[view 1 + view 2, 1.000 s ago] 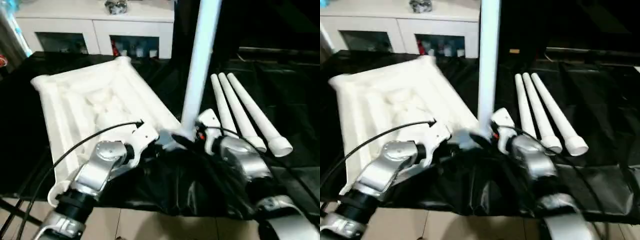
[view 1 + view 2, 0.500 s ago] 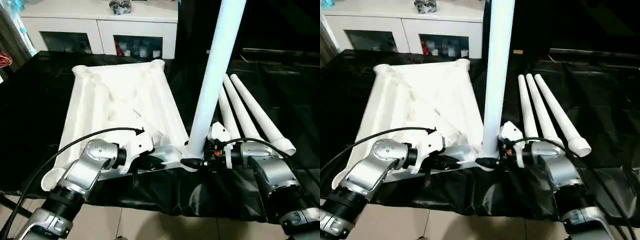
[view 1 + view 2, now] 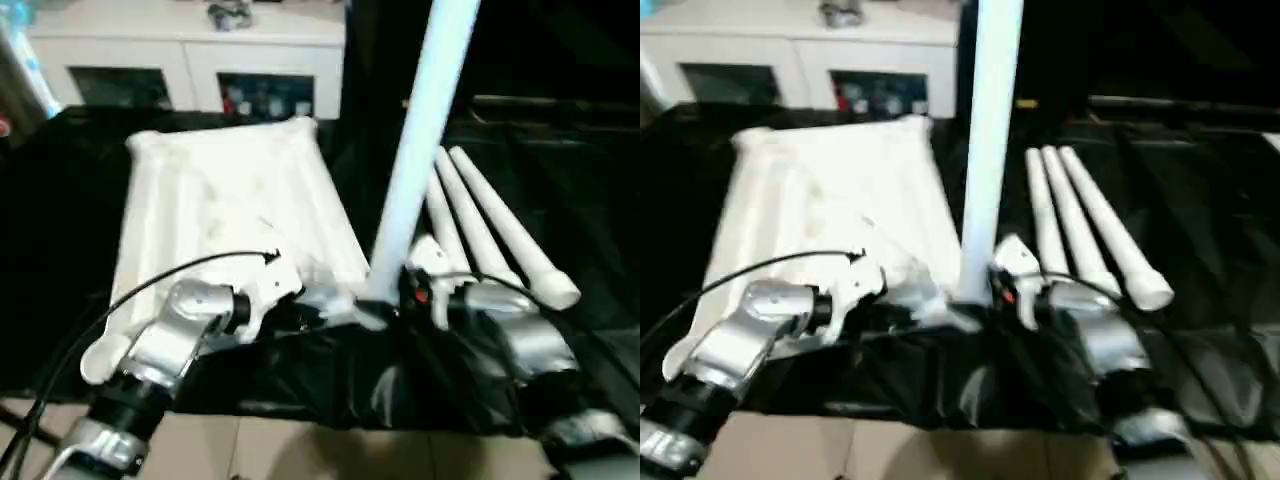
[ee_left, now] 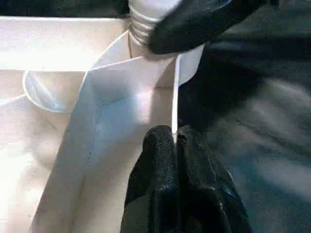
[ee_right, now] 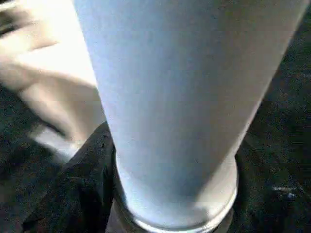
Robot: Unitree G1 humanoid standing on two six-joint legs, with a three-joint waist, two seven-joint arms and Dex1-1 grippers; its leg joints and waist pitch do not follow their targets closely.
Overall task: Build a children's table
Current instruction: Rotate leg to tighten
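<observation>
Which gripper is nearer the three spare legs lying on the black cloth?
Right. The right gripper is at the upright leg, beside the spare legs; the left gripper pinches the tabletop rim farther away.

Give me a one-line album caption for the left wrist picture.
Left gripper pinches the tabletop rim beside the corner where a leg stands.

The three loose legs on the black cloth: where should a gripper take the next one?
Take the outermost leg near its wide open end, which points toward the robot. Come from above on the right, since its outer flank is free while the other two legs lie close against its inner side.
</observation>
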